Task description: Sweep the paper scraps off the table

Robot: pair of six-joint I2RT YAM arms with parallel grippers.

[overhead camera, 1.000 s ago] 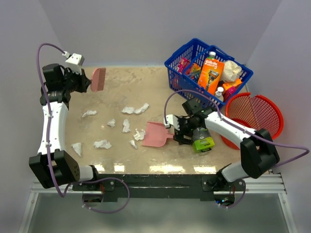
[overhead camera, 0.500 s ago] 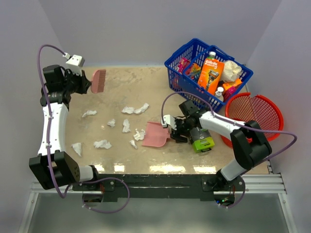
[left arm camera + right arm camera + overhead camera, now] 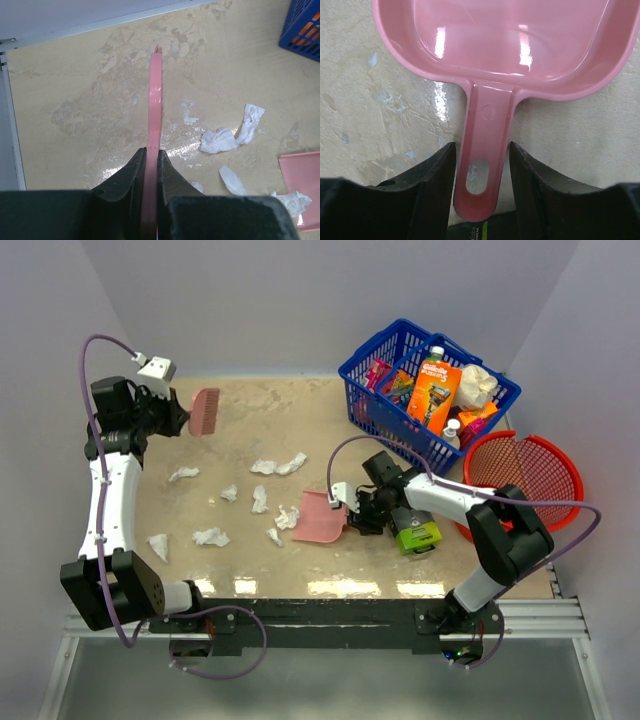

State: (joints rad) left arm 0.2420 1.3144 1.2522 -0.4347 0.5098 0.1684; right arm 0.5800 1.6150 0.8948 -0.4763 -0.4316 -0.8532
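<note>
Left wrist: brush (edge-on) over table.

Paper scraps on table, left of dustpan

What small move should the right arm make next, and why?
Probably close the right pincer on the dustpan handle: its fingers straddle the handle with a thin gap showing on one side, so it seems not gripped yet. The left pincer holds the pink brush.
</note>
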